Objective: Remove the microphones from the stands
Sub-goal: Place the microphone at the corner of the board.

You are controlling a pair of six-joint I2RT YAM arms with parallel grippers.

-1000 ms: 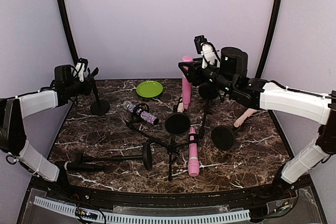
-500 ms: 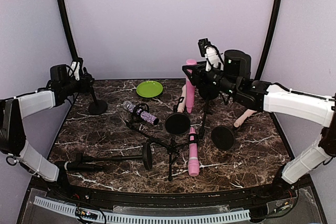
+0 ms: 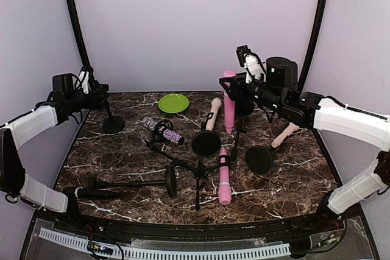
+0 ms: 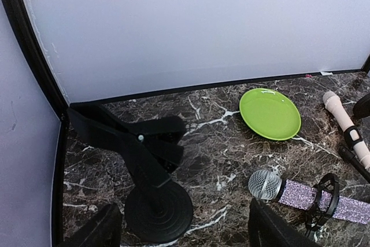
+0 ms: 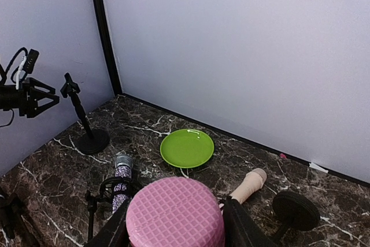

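Note:
My right gripper (image 3: 234, 86) is shut on an upright pink microphone (image 3: 230, 114) and holds it in the air above the right half of the table. In the right wrist view its grid-patterned head (image 5: 175, 212) fills the space between the fingers (image 5: 243, 227). At the far left stands a small black stand (image 3: 114, 123) with an empty clip (image 4: 124, 134) on a round base (image 4: 158, 212). My left gripper (image 3: 97, 94) hangs open just in front of that clip, touching nothing. Its fingers (image 4: 95, 229) show at the bottom of the left wrist view.
A green plate (image 3: 173, 103) lies at the back. A glittery purple microphone (image 3: 163, 131) sits in a shock mount. A beige microphone (image 3: 212, 114), another pink one (image 3: 224, 178), a fallen black stand (image 3: 128, 184) and round-based stands (image 3: 206, 143) crowd the middle.
My left gripper has opened and drawn back to the left, off the small stand. My right gripper has carried the pink microphone a little to the right.

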